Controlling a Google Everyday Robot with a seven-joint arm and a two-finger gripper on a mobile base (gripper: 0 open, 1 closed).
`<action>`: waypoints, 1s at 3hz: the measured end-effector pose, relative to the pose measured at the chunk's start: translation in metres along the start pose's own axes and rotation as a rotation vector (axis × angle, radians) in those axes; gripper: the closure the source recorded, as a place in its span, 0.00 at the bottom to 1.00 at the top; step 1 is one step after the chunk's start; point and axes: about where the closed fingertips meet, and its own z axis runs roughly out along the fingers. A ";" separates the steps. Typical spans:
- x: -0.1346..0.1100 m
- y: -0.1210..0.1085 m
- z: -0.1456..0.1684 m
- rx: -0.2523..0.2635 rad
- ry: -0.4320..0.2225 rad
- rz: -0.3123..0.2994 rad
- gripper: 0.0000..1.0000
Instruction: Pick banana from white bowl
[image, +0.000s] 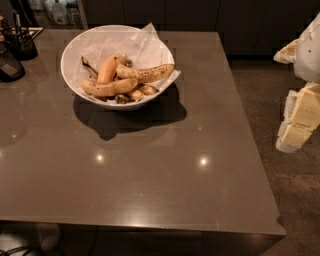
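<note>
We note the banana (147, 74), dull yellow and brown-speckled, in the white bowl (67, 75); gripper (300, 120) well apart at right, wide open.

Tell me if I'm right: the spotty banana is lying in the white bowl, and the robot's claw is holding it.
Not quite. The spotty banana does lie in the white bowl, but the claw isn't holding it. The camera view shows the claw far off at the right edge, past the table and well away from the bowl.
</note>
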 end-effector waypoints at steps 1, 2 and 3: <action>0.000 0.000 0.000 0.000 0.000 0.000 0.00; -0.007 -0.006 0.001 -0.016 0.030 0.003 0.00; -0.025 -0.022 0.008 -0.066 0.055 -0.039 0.00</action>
